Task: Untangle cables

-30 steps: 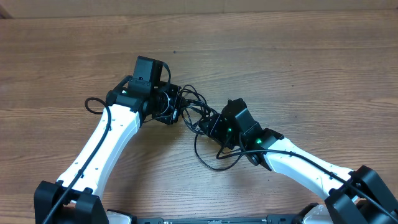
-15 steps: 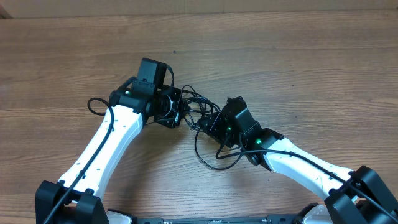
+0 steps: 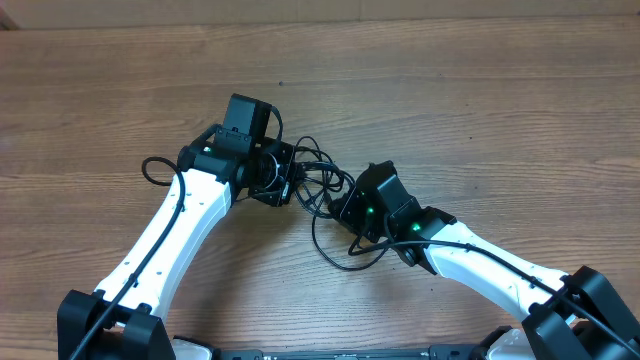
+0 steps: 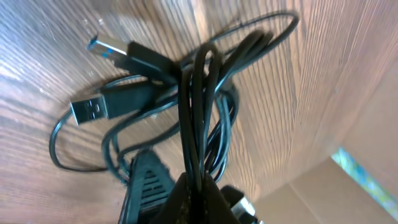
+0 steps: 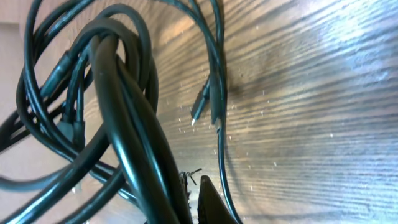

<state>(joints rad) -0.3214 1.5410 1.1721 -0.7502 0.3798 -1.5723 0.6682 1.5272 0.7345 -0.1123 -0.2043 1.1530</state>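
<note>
Left hand (image 3: 291,184) and right hand (image 3: 336,207) each pinch the cables (image 3: 318,176), one knotted bundle held above the bench (image 3: 470,110); nothing looks separated yet.

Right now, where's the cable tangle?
Overhead view, centre: the cables bunch between the left gripper and right gripper, one loop trailing toward the robot's base.

The overhead view was lit evenly and brightly from above; the table (image 3: 480,100) was rendered sharp and shadows were kept soft. In the left wrist view, glare was spread over the wood at the left, and the cables (image 4: 198,106) nearest the lens were blurred. In the right wrist view, sheen was thrown across the upper right, and the foreground loops were out of focus.
</note>
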